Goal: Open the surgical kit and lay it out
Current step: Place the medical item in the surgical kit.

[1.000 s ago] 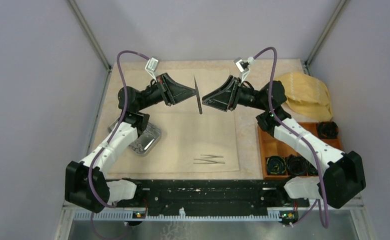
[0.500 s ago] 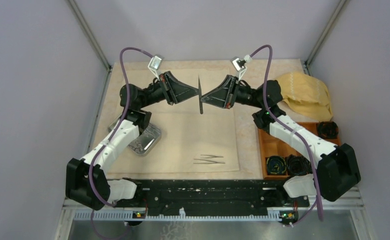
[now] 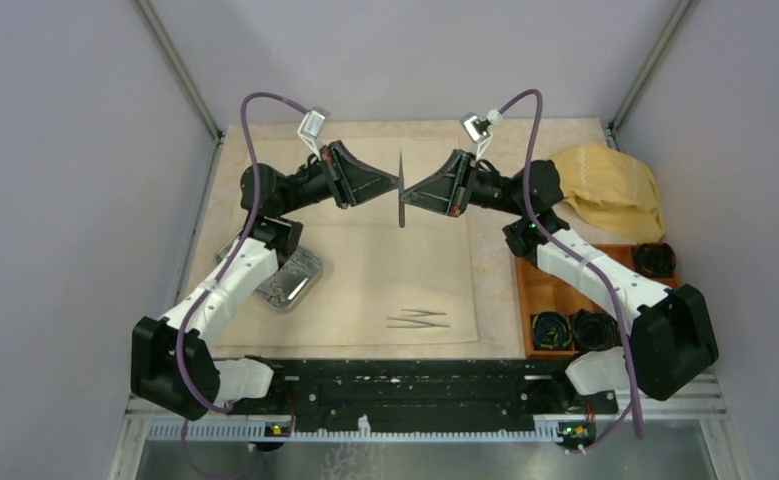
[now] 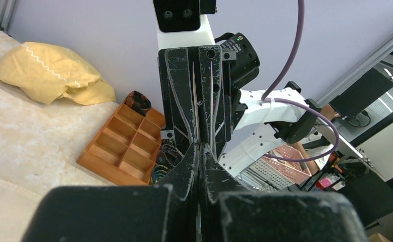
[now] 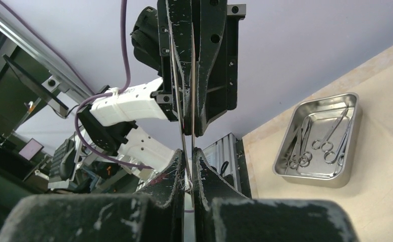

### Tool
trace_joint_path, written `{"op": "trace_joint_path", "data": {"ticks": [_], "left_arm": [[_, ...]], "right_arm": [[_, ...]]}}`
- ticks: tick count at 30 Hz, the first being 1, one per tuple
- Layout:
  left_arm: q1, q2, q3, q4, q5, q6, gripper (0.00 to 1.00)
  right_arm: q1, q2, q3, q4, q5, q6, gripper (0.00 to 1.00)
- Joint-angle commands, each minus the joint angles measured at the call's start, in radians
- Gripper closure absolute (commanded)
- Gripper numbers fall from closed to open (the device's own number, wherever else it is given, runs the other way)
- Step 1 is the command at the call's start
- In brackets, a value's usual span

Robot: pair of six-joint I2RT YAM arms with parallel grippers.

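The left arm (image 3: 233, 283) covers half the shiny rectangular steel tray (image 3: 311, 272), its slim steel instruments (image 3: 287, 291) too small to identify.

Shiny steel tray (image 5: 310, 177), matt cloth sheet (image 3: 365, 280) (cream)

Cloth sheet (image 3: 365, 270): pale cream, plain.
Tray (image 5: 310, 177): shiny silver. Scissors (image 5: 330, 141) inside: same steel grey.
Tweezers (image 3: 417, 320): grey.
Slim steel instrument (image 3: 402, 212): dark grey.
Left claw (image 3: 395, 183), right claw (image 3: 407, 192): black, scuffed pale.
Bunched cloth (image 3: 610, 185): mustard-yellow, pale zigzag stitching.
Compartment box (image 3: 540, 290): orange. Coils (image 3: 575, 328): black.
Cable (image 3: 250, 150): purple.
Table (image 3: 495, 290): beige, mottled.
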Motion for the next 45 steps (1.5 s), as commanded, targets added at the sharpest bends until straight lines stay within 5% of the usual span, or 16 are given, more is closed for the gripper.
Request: {"op": "trace_joint_path", "data": {"ticks": [1,4,8,12,21,25,28,32,36,38,45], "left_arm": [[-0.008,-0.010,0.042,-0.007,-0.022,0.085,1.00],[-0.006,-0.018,0.036,-0.013,-0.035,0.099,0.97],[0.009,-0.019,0.034,-0.024,-0.034,0.082,0.67],[0.057,-0.026,0.021,-0.017,-0.024,0.040,0.55],[0.100,-0.024,0.002,0.075,-0.005,-0.054,0.47],[0.112,-0.045,0.014,-0.019,-0.004,0.008,0.46],[0.128,-0.096,0.075,-0.345,-0.085,0.217,0.39],[0.128,-0.157,0.185,-0.848,-0.372,0.521,0.27],[0.134,-0.189,0.216,-1.085,-0.597,0.602,0.22],[0.136,-0.206,0.205,-1.096,-0.631,0.600,0.21],[0.137,-0.238,0.189,-1.086,-0.661,0.594,0.20]], "right_arm": [[-0.006,0.002,0.018,0.071,-0.006,-0.005,1.00],[-0.010,0.004,0.005,0.087,-0.006,0.003,1.00],[-0.027,0.001,-0.028,0.147,-0.014,0.040,1.00],[-0.039,-0.002,-0.048,0.167,-0.041,0.043,1.00],[-0.050,0.016,-0.063,0.141,-0.094,0.032,1.00],[-0.062,0.014,-0.062,0.094,-0.082,0.005,1.00],[-0.074,-0.023,-0.038,-0.216,-0.050,-0.242,1.00],[-0.017,-0.044,0.054,-0.849,0.137,-0.916,1.00],[0.158,-0.004,0.073,-1.154,0.407,-1.481,1.00],[0.240,0.026,0.051,-1.188,0.516,-1.570,1.00],[0.364,0.142,-0.001,-1.179,0.535,-1.676,1.00]]}}
